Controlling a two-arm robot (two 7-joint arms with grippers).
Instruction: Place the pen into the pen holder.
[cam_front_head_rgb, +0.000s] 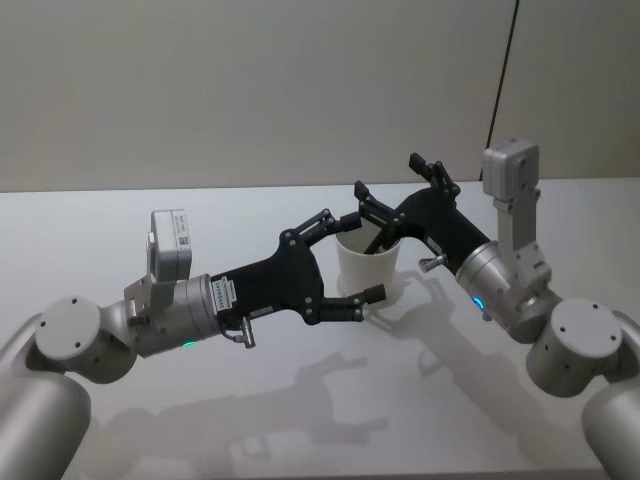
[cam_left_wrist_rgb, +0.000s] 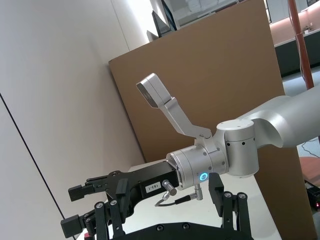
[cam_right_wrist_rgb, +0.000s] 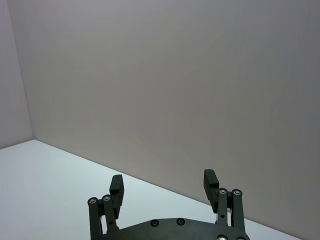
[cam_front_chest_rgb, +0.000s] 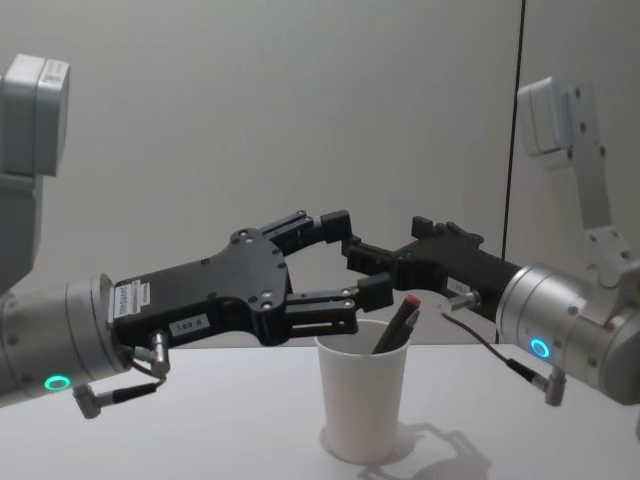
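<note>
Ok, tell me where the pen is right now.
The pen stands tilted inside the pen holder at the table's middle, its red tip above the rim, between the open left gripper and open right gripper.

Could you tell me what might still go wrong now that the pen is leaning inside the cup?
The open left end effector is close to the paper cup; a careless retreat could clip the rim and tip it. The pen leans over the rim beside the open right end effector, which could snag it when pulling back.
</note>
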